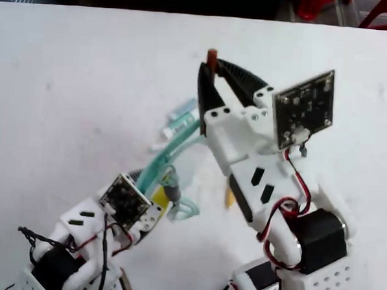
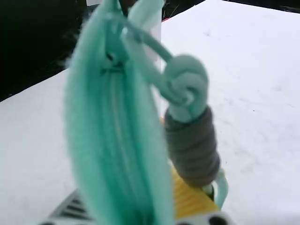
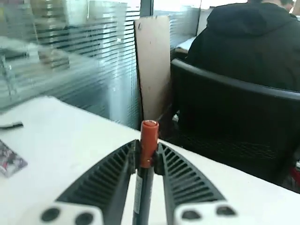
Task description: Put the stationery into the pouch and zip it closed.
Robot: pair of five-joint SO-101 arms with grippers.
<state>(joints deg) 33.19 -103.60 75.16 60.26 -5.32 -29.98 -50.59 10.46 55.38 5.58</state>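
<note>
Quick status from my end. The right fingers (image 1: 239, 79) are clamped on a pen (image 1: 212, 55) and hold it up off the white surface (image 1: 86, 81), red-brown cap end pointing away from the arm. From the right wrist view it's really clear: the 2 black ribbed fingers (image 3: 108, 173) pinch the pen (image 3: 149, 136) just below the cap, with the dark barrel running back between them toward the camera.

The left fingers (image 1: 157, 198) sit low near the front edge and look closed on the pouch (image 1: 170, 158), gripping it by its teal zip edge. In the high view, the pouch stretches from there up toward the right arm, with its far end lying on the surface just below the pen. Up close in the left wrist view, the teal zip band of the pouch (image 2: 117, 140) stands upright right in front of the lens. The zip pull (image 2: 192, 140), a knotted teal cord with a grey sleeve, hangs just beside it, above the yellow pad of the left fingers (image 2: 187, 199). I can also spot the zip pull (image 1: 171, 190) from the high view.

So the pen is in the air, well above the pouch and not in it. I can't tell from these angles how far the zip is open.
</note>
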